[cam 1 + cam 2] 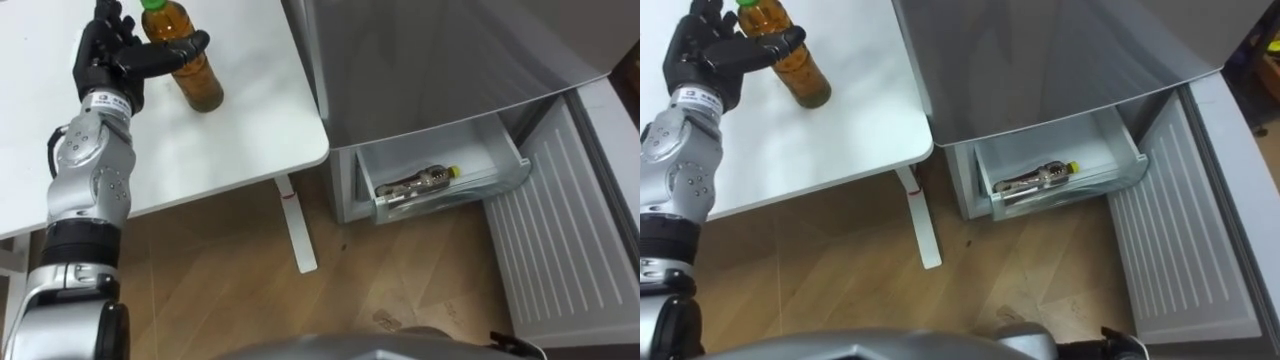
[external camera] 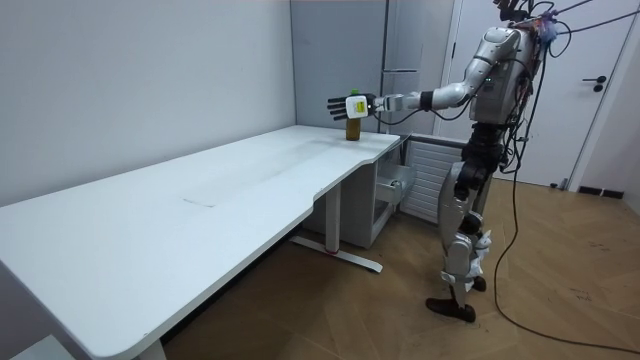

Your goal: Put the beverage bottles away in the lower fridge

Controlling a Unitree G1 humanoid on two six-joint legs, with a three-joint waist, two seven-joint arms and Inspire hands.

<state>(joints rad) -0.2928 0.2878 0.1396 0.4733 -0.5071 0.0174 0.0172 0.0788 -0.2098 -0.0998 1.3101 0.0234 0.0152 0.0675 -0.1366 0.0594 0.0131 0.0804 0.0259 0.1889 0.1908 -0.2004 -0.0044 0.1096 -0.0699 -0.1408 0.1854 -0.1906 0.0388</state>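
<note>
While the robot stands by the fridge, its left hand reaches over the white table to the upright tea bottle: fingers spread and fairly straight, thumb laid across the bottle's front, not clasped round it. A second bottle lies in the pulled-out lower drawer (its door swung wide)

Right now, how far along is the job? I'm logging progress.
Done: the lower fridge drawer is pulled open and a yellow-capped bottle lies in it. In hand: the left hand is open against the green-capped bottle standing on the table, thumb across its front. Left: grip it, carry it to the drawer.
</note>
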